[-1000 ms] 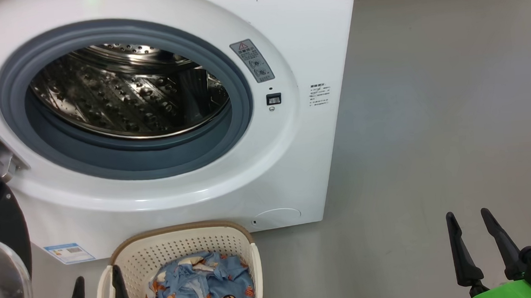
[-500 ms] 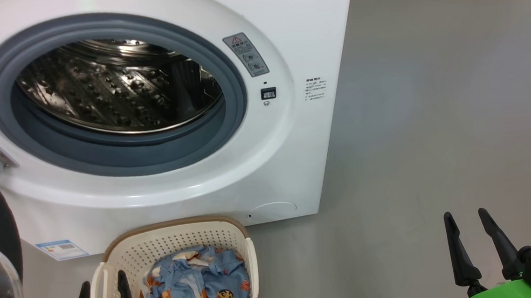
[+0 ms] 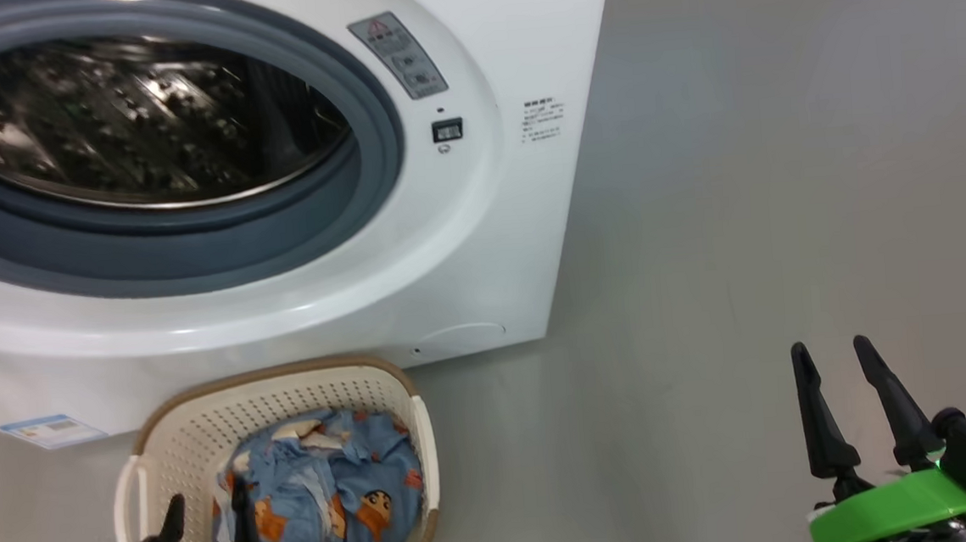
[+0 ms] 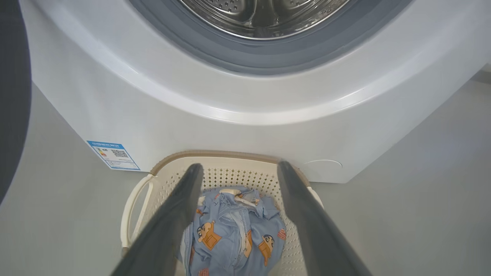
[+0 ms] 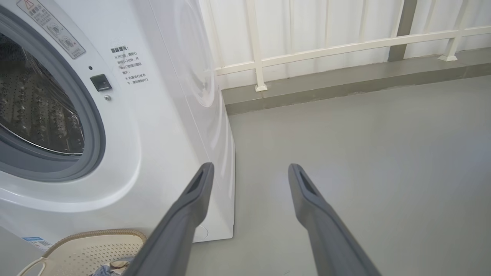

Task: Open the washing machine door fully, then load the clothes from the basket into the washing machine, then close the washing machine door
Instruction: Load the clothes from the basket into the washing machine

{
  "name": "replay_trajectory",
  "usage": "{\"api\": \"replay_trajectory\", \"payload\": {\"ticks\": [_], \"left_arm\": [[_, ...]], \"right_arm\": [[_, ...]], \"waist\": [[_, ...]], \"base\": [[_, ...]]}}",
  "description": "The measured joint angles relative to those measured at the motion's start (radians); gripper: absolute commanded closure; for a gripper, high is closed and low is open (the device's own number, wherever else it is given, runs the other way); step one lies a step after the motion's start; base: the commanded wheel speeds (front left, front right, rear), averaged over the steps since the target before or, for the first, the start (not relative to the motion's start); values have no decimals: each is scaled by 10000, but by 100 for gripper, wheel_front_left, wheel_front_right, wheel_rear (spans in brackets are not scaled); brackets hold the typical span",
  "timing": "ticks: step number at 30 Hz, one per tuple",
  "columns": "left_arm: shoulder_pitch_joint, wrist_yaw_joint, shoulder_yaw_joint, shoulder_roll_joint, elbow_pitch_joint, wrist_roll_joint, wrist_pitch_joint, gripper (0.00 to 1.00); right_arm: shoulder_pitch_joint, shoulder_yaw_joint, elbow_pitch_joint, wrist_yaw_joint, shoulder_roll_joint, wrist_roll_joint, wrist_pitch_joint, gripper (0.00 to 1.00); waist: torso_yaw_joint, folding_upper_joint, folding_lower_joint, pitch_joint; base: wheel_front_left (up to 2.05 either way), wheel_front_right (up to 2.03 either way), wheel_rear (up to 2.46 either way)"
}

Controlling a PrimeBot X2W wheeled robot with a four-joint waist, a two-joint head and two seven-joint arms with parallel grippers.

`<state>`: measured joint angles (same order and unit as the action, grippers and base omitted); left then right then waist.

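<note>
Grey floor carries the washing machine, its drum uncovered. You see the basket just before its front, with the clothes inside. Your left claw hovers over the basket, fingers wide apart, holding nothing. Your right claw is also wide open and empty, well apart over bare floor.

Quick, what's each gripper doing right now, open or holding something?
Left gripper: open, holding nothing, aimed at the clothes in the basket.
Right gripper: open, holding nothing, above the floor.
</note>
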<state>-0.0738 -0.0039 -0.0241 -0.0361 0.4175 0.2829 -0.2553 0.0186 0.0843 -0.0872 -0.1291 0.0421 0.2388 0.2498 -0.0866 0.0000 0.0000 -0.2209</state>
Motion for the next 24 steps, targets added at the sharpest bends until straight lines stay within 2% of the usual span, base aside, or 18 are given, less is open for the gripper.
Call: {"api": "replay_trajectory", "payload": {"ticks": [8,18,24], "left_arm": [[-1482,-155,-40,-132,1526,249,506,0],[-3761,8,307,-788,3726,562,1768,0],[-4673,8,393,-965,4926,731,2226,0]], "right_arm": [[722,-418,-15,0,4,219,0,0],[1762,-709,-67,0,13,556,2,0],[2147,-777,-63,0,17,550,2,0]], "waist": [[-364,0,0,-964],[-887,0,0,-2625],[-1128,0,1,-3457]], "base": [[0,0,0],[0,0,0],[0,0,0]]}}
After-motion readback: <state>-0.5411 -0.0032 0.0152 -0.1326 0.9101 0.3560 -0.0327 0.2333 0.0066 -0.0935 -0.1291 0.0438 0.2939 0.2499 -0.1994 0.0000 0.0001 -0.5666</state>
